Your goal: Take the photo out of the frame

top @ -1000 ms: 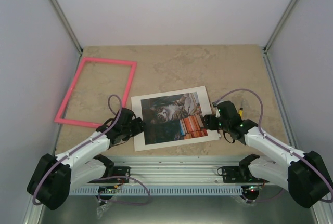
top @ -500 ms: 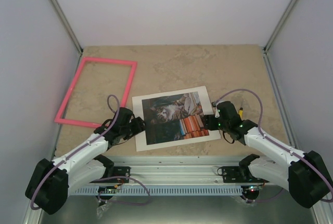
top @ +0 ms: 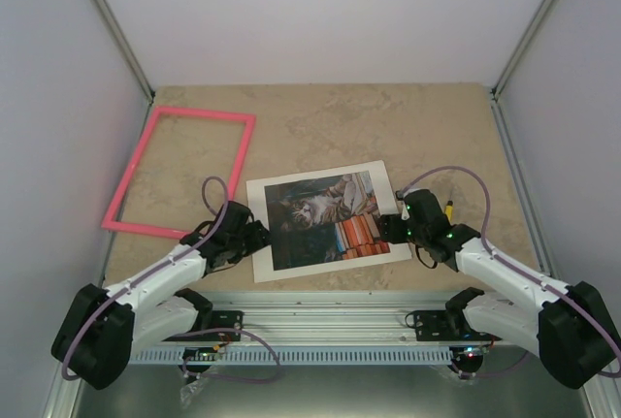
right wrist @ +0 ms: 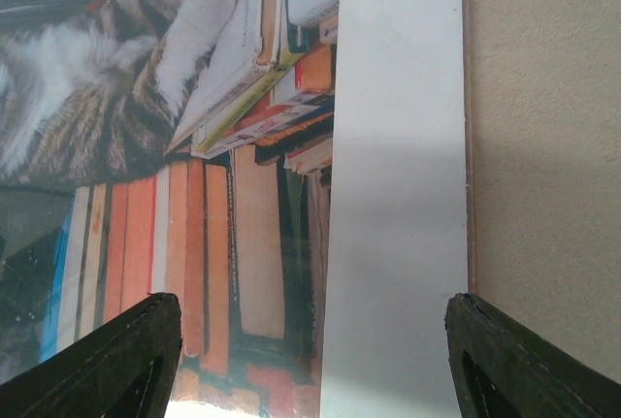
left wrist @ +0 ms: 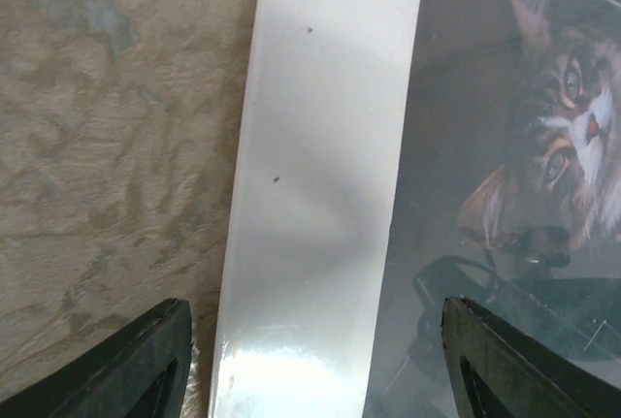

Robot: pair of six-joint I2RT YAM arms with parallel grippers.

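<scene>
Beige marbled bench (top: 388,127), white walls on three sides, metal posts in the far corners. The frame (top: 204,113), pink, lay flat at the far left of the bench. Bare bench showed through its opening, and it sat close beside the photo and the left gripper. The photo (top: 315,214), a cat among orange and white books, lay flat near the front middle of the bench, out of the frame. A white mat (left wrist: 310,195) bordered the photo on all sides. The stack sat slightly skewed to the bench edge. The print surface looked glossy, with dark reflections in the left wrist view.

The left fingers (left wrist: 146,360) were spread wide over the mat's left border, one tip above bare bench and the other above the print. They were released, with nothing pinched. The right fingers (right wrist: 126,350) were spread the same way over the mat's right border, one tip above the books and the other above the bench, also released. A thin brown edge (right wrist: 470,146) ran along the mat's outer side in the right wrist view. Could not tell whether either set of fingertips touched the surface below. Both arms reached in low from the near edge, one at each short side of the stack.
</scene>
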